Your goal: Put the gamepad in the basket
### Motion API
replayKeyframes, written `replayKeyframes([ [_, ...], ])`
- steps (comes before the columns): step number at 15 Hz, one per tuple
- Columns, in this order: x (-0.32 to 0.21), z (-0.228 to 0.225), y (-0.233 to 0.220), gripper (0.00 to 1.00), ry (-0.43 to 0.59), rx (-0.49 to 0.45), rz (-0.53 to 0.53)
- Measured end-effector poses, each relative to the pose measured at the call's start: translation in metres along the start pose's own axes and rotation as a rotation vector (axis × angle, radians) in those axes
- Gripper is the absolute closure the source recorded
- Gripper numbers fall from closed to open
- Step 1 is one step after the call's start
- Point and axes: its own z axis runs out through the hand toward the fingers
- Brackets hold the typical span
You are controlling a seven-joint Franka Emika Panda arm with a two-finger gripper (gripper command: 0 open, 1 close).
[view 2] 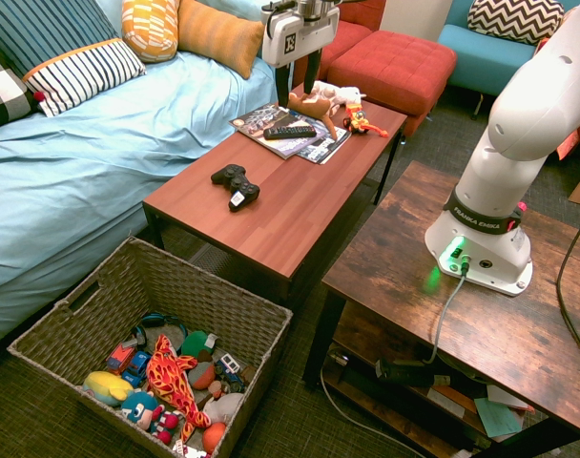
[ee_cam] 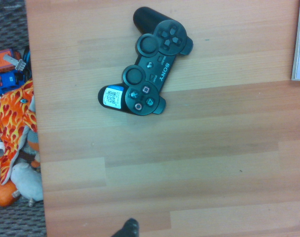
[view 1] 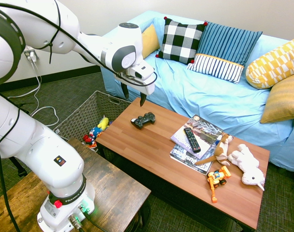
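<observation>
The end effector [view 1: 133, 95] is hanging above the counter [view 1: 156, 159], pointing straight down with its two dark fingers spread apart and holding nothing. Below it, the gamepad [view 1: 143, 120] is lying flat on the wooden counter near the end closest to the basket [view 2: 223, 310]. The basket is sitting on the floor beside that end, holding toys. Farther along the counter, a remote [view 1: 191, 139] is resting on magazines [view 1: 198, 133], near stuffed animals [view 1: 247, 164].
</observation>
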Motion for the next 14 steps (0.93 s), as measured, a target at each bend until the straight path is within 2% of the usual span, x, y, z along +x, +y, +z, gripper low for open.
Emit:
replayKeyframes([
  [3,0.000,0.005,-0.003,0.00,-0.014,0.003,0.011],
  [6,0.007,0.021,-0.016,0.00,-0.037,0.015,0.092],
  [10,0.017,0.052,-0.059,0.00,-0.058,-0.010,0.192],
  [14,0.029,0.105,-0.103,0.00,-0.061,-0.047,0.250],
])
